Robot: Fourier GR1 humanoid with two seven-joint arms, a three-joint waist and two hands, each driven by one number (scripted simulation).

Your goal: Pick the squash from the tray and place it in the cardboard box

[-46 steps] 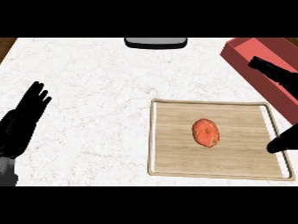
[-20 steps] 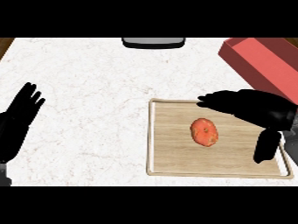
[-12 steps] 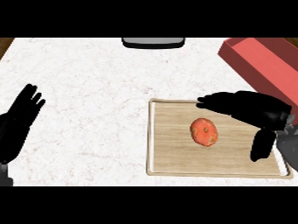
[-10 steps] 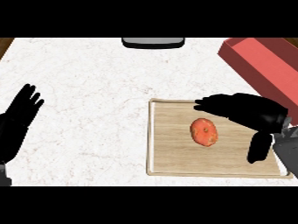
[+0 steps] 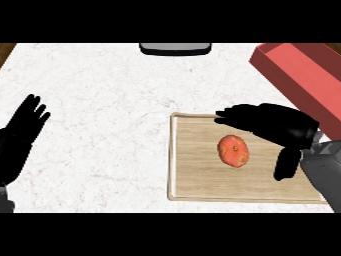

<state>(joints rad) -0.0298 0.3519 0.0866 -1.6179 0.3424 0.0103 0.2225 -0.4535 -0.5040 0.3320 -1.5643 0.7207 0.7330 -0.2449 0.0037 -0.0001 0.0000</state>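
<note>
The orange oval squash [image 5: 233,151] is found lying on the pale wooden tray [image 5: 175,165], ungripped. The black right hand [image 5: 272,125] is held just beside it, fingers spread, nothing grasped. The black left hand [image 5: 14,142] is rested open at the view's left.

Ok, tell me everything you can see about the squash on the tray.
The squash is a small orange-red oval with smooth-looking skin. It lies flat near the middle of the wooden tray, its long side running roughly up and down the view, tilted a little. It rests on the tray's board, away from the rim. The right hand is open and arched next to it, fingers past its far end and thumb to its right. A gap shows on both sides, so nothing grips it.
</note>
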